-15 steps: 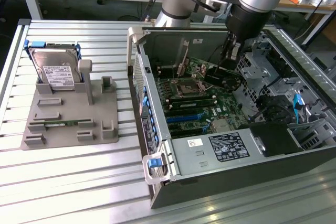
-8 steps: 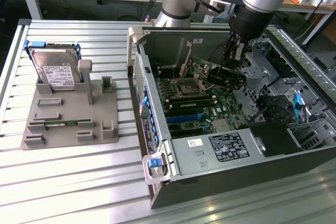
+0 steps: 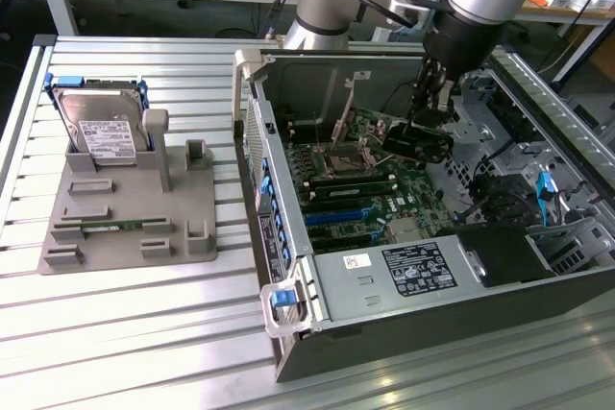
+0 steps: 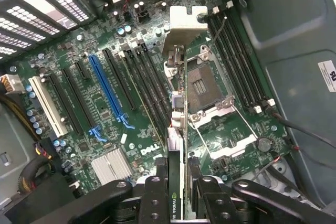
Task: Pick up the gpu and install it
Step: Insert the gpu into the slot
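green motherboard [image 4: 239, 129], blue slot [image 4: 107, 90], white slot [image 4: 47, 106]; dark gpu [image 3: 418, 146]; grey fixture [image 3: 125, 194]; blue-framed silver hard drive [image 3: 96, 108].

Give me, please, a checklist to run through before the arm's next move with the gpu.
1. Grip on the gpu: ok. The gripper is shut on it, with the card clamped edge-on between the fingers.
2. Card lined up over the blue slot: not ok. It hangs beside the CPU socket, well off to one side of that slot.
3. Blue slot free to take a card: ok. Nothing sits in it.
4. Card seated: not ok. It is in the air above the motherboard.
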You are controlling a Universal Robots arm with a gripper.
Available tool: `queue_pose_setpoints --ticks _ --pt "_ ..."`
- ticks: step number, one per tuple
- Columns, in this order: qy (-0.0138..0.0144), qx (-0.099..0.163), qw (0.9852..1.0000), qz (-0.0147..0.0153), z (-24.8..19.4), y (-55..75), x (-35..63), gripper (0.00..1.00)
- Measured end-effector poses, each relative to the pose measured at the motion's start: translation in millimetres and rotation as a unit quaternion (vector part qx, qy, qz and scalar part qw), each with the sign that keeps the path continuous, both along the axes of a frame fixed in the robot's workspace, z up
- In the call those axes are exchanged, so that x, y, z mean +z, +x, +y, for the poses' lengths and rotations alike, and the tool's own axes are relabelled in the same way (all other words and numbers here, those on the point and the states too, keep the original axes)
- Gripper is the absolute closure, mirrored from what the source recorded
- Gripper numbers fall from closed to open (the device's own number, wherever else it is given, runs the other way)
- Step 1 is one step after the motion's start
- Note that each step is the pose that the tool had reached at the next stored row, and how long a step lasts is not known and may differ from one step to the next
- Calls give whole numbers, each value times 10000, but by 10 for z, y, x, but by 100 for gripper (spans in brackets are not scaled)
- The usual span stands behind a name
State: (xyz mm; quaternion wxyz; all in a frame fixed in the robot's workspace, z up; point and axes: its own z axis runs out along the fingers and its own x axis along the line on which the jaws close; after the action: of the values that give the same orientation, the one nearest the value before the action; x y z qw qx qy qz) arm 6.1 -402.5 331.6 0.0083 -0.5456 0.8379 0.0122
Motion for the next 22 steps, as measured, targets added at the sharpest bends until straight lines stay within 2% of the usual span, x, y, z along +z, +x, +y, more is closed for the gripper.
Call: queue_pose_setpoints --ticks 1,3,7,10,11,14,16,18,21,22 --pt "0 86 10000 0 0 0 -1 74" --pt "0 442 9990 0 0 0 -4 74" --pt "0 766 9971 0 0 1 -7 74" --pt "0 1006 9949 0 0 1 -10 74" --pt "0 1134 9935 0 0 0 -12 74" --pt "0 1349 9909 0 0 1 -14 74" --pt "0 1510 9885 0 0 1 -16 74" --pt "0 1733 9849 0 0 1 -19 74" --pt "0 1948 9808 0 0 1 -21 74" --pt "0 2065 9784 0 0 1 -22 74"
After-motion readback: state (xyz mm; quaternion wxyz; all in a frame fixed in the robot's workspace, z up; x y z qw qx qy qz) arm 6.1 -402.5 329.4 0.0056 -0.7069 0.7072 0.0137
